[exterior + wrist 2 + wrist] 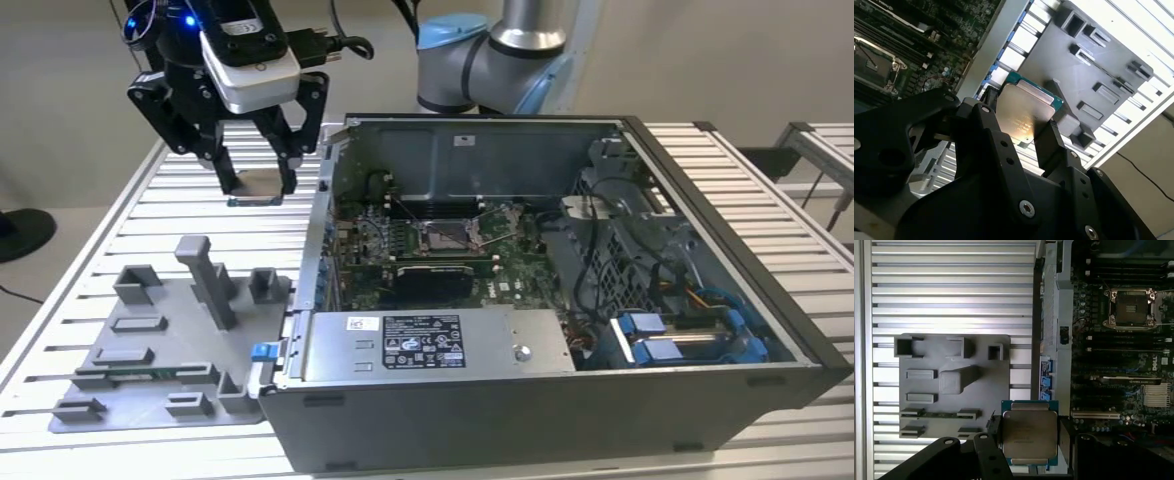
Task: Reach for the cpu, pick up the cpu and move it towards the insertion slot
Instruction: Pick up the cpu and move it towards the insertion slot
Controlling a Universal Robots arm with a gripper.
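Note:
My gripper (pixel 259 178) hangs above the slatted table at the exterior view's left, beside the open computer case, shut on the cpu (pixel 260 184). The cpu is a flat square chip with a silvery top and green edge; both wrist views show it clamped between the black fingers (pixel 1030 434) (pixel 1026 112). The insertion slot (pixel 446 236) is a square socket with a metal frame and dark centre on the green motherboard inside the case, to the exterior view's right of the gripper. The slot (pixel 1130 306) (pixel 871 62) also shows in both wrist views.
A grey fixture plate (pixel 160 350) with upright blocks lies on the table in front of the gripper and holds a thin green memory stick (pixel 134 372). The case wall (pixel 320 215) stands between gripper and motherboard. A power supply box (pixel 427 345) and cables fill the case's near side.

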